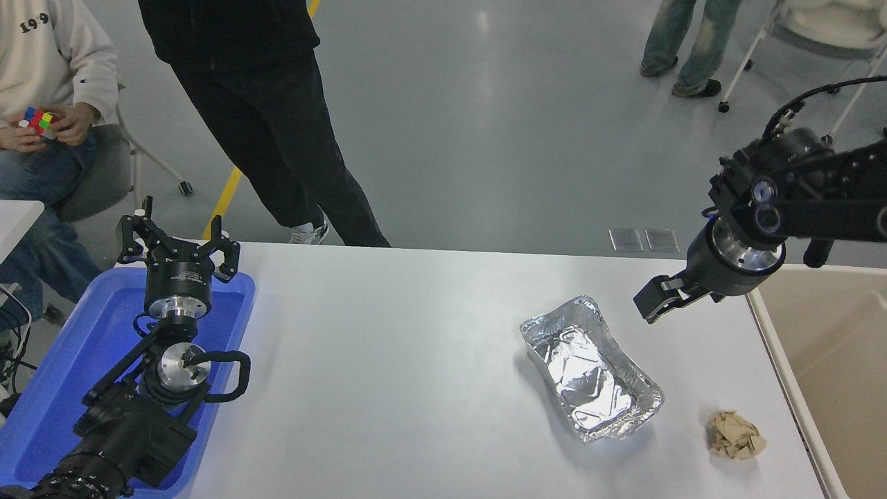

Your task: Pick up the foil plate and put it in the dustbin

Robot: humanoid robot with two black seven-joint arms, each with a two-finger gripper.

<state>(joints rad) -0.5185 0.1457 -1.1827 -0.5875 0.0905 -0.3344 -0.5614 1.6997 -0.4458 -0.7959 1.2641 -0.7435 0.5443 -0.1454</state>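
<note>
The foil plate [589, 367], a shiny crinkled silver tray, lies on the white table right of centre, slanting toward the lower right. My right gripper [658, 300] hangs above the table just right of the plate's far end, open, apart from the plate and holding nothing. The dustbin [824, 346], beige with a pale rim, stands off the table's right edge. My left gripper [177, 241] is parked open over the far end of the blue tray at the lower left.
A crumpled brown paper wad [736, 434] lies near the table's front right corner. The blue tray [62, 388] sits under the left arm. One person stands at the far side and another sits at the top left with a colour cube.
</note>
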